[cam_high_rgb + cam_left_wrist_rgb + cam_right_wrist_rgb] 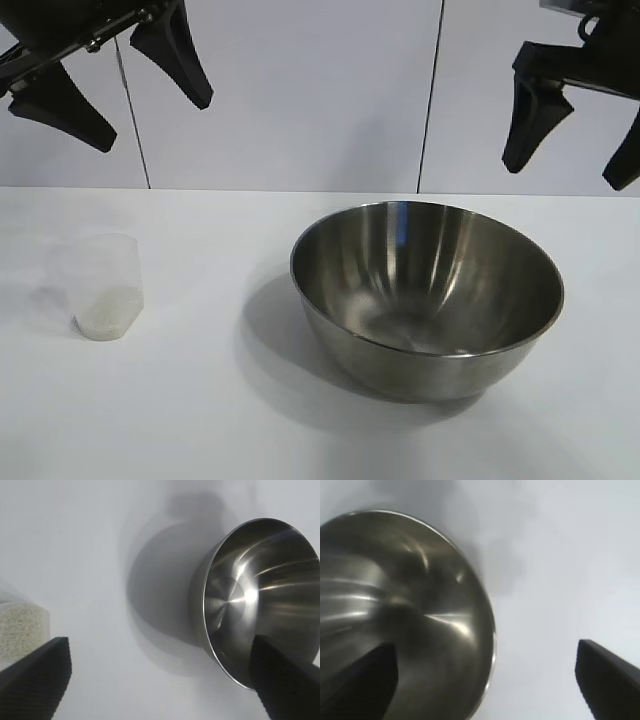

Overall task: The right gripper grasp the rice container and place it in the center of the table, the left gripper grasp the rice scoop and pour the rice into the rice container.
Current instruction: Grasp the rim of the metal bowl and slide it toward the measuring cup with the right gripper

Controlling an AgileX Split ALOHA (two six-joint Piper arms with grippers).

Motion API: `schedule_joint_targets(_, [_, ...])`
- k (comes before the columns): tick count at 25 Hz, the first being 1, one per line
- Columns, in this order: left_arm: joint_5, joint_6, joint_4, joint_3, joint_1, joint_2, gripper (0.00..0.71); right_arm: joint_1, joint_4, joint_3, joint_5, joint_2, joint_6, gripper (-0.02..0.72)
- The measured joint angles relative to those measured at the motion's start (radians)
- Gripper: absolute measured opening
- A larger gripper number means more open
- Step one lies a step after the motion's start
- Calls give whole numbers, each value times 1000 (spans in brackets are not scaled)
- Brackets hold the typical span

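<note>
**Bowl not yet grasped; both arms aloft**

The first step is in hand, by my reading: the right gripper (575,130) hangs high above the far right of the table (200,420), its fingers spread wide and holding nothing. Its wrist view shows one finger over the bowl's inside and the other over bare table beyond the rim, so the jaws look roughly lined up to straddle the wall. The next move likely calls for a descent until the rolled rim sits between the fingers, then a firm close (the steel is smooth and may slip), before sliding or lifting the bowl toward the middle.

The rice container (427,295) stands upright right of centre, near the middle in depth. Its inside appears empty, showing only reflections.

The left gripper (110,85) waits high at the far left, jaws equally wide, empty.

The rice scoop (103,285) stands upright on the left side, well apart from the bowl. The rice (107,312) fills only its lower part. Its handle cannot be made out here.
</note>
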Motion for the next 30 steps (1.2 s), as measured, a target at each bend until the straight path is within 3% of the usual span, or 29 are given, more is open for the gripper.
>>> schedule_joint_targets(6, [0, 0, 0, 0, 0, 0, 694, 0, 1, 139, -173, 9, 5, 661])
schedule_joint_targets(9, [0, 0, 0, 0, 0, 0, 694, 0, 28, 165, -204, 53, -3, 661])
schedule_joint_targets(15, [0, 0, 0, 0, 0, 0, 694, 3, 163, 168, -261, 135, -79, 661])
schedule_joint_targets(19, [0, 0, 0, 0, 0, 0, 694, 47, 170, 168, -292, 185, -93, 645])
schedule_joint_targets(23, [0, 0, 0, 0, 0, 0, 694, 101, 161, 168, -312, 219, -57, 527])
schedule_joint_targets(30, [0, 0, 0, 0, 0, 0, 694, 108, 125, 168, -309, 225, -8, 141])
